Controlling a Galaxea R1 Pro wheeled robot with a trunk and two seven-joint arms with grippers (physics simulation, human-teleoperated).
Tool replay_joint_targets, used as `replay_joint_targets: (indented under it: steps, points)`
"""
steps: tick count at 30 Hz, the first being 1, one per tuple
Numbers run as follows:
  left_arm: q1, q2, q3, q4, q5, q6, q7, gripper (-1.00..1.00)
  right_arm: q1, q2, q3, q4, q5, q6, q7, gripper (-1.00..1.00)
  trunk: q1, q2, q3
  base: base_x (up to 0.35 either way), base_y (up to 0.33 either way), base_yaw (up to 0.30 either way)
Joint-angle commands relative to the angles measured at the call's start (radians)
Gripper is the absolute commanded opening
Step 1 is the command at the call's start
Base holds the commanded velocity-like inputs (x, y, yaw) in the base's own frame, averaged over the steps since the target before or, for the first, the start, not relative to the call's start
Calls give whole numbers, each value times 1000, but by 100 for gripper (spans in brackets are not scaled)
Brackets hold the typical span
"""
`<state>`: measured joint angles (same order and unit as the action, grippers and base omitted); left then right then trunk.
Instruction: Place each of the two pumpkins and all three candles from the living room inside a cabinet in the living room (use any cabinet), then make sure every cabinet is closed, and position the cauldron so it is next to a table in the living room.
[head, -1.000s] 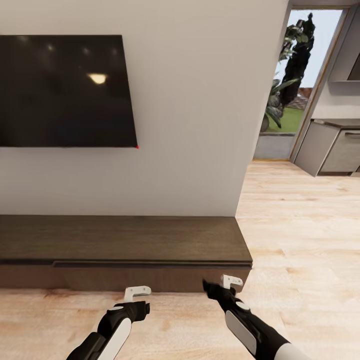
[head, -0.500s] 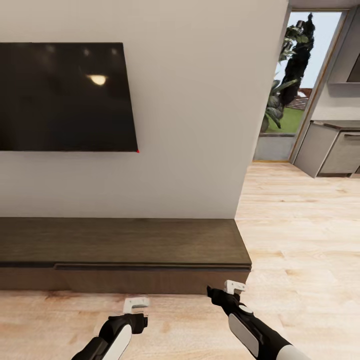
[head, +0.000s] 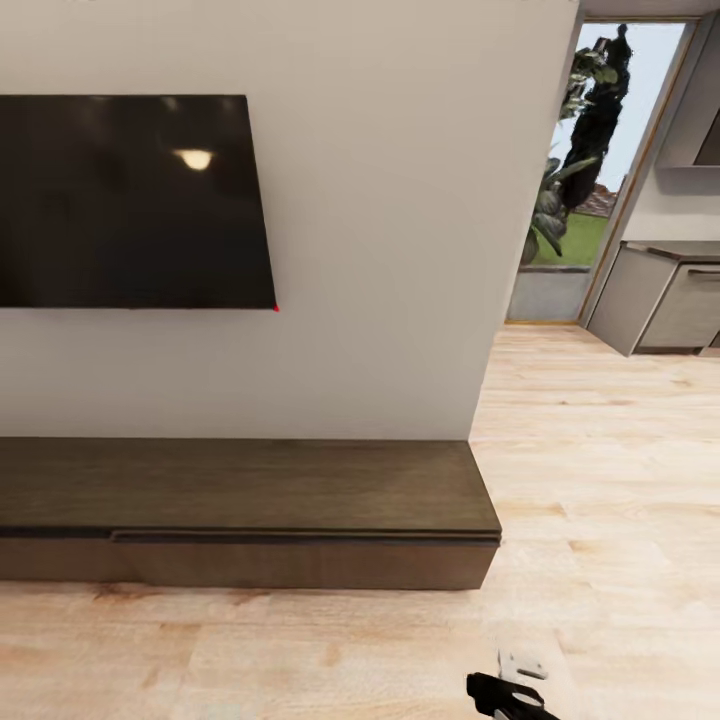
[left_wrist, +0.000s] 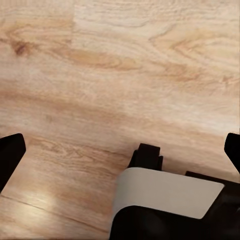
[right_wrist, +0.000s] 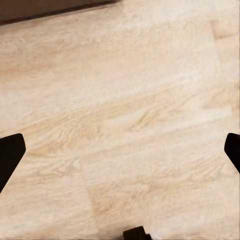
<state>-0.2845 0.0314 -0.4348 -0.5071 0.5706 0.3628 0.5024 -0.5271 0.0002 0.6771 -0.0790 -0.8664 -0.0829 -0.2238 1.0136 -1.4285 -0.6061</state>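
Ahead of right gripper (head: 520, 672): closed cabinet (head: 250, 510).

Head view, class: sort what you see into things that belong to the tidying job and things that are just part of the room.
Belongs to the job:
cabinet, drawers shut
right hand, empty

Just part of the room:
television
wood floor
grey kitchen units
plant outside the doorway

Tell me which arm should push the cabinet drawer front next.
Right, probably. Its tool shows low in the head view, near the cabinet's right end, open and empty, with the cabinet edge in its wrist view. The left wrist view looks at bare floor.
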Motion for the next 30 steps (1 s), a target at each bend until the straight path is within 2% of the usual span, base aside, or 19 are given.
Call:
replay_joint_targets:
  steps: [1, 6, 11, 16, 21, 25, 30]
  points:
    - [-1, 2, -12, 13, 7, -10, 0, 100, -1, 4, 9, 17, -10, -11, -3, 100, -4, 7, 2, 0, 0, 0]
    - [-1, 8, -48, 169, -3, -128, -70, 100, 28, 26, 9, 103, -10, -53, -2, 100, -23, 42, 18, 0, 0, 0]
    - [0, 15, -76, 291, -1, -260, -109, 100, 81, 29, 7, 115, -11, -98, -2, 100, -42, 77, 33, 0, 0, 0]
    - [3, 19, -89, 392, -1, -350, -160, 100, 110, 29, 6, 117, -12, -118, -2, 100, -62, 112, 49, 0, 0, 0]
    - [10, 32, -94, 438, 0, -384, -181, 100, 121, 29, 4, 121, -12, -121, -3, 100, -81, 147, 65, 0, 0, 0]
    - [17, 31, -97, 449, 2, -388, -183, 100, 129, 28, 4, 123, -14, -121, -5, 100, -96, 175, 77, 0, 0, 0]
    - [35, 26, -99, 458, 2, -401, -185, 100, 157, 28, 4, 124, -40, -123, -3, 100, -115, 210, 93, 0, 0, 0]
